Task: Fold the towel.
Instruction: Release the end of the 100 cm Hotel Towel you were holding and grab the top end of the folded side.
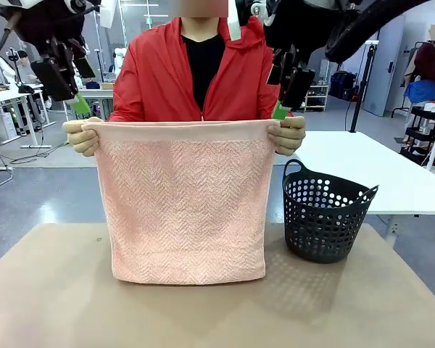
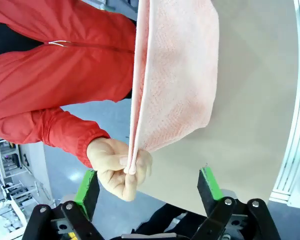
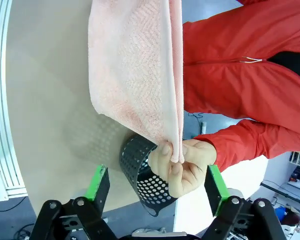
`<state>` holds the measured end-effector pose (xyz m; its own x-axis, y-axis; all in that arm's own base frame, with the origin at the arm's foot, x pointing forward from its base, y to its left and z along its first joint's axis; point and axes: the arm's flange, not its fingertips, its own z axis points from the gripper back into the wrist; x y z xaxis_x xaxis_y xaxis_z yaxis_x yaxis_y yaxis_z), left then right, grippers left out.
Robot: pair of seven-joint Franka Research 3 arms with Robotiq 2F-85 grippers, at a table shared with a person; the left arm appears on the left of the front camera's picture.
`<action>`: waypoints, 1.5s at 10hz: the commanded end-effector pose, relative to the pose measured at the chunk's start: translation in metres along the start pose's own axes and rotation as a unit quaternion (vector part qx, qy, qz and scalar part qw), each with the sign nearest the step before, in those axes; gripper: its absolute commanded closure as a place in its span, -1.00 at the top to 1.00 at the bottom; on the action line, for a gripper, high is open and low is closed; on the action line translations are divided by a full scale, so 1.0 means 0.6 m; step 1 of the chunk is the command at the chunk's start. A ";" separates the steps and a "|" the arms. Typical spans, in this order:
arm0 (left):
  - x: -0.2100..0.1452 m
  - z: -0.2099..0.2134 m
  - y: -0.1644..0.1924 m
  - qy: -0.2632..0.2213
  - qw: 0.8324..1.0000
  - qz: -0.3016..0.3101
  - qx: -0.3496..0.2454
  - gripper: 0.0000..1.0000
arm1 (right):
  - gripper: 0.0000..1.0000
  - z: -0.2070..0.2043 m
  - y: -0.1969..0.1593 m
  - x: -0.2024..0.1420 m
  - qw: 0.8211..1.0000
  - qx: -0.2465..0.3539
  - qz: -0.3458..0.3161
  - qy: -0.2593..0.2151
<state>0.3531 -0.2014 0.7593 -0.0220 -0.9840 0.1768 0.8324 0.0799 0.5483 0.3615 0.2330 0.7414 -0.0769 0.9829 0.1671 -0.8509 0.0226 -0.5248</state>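
Towel (image 1: 185,203) hangs flat, pinched at its 2 top corners by the person's hands (image 1: 81,138).
Left gripper (image 2: 147,187): jaws wide, 1 corner and its hand still beyond the fingertips, nothing gripped.
Right gripper (image 3: 157,187): jaws wide, other corner still beyond the fingertips; black basket (image 3: 145,175) just beyond.
Judgement: no fold made yet. Corners must be taken, then the towel laid on the table (image 1: 51,290) and folded.

Past my tan worktop (image 1: 51,290) lies grey floor (image 1: 36,206); a white table (image 1: 362,170) stands right, a black shelf trolley (image 1: 428,138) beyond it.
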 end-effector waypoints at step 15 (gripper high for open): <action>-0.015 -0.193 0.057 0.024 0.992 -0.011 -0.121 1.00 | 1.00 -0.169 -0.081 0.031 0.997 0.063 0.031 0.026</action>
<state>0.4433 -0.2142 0.6759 -0.0100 -0.9939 0.1099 0.9292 0.0314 0.3683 0.4485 0.2675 0.6821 -0.0969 0.9880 0.1204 -0.8998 -0.0353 -0.4349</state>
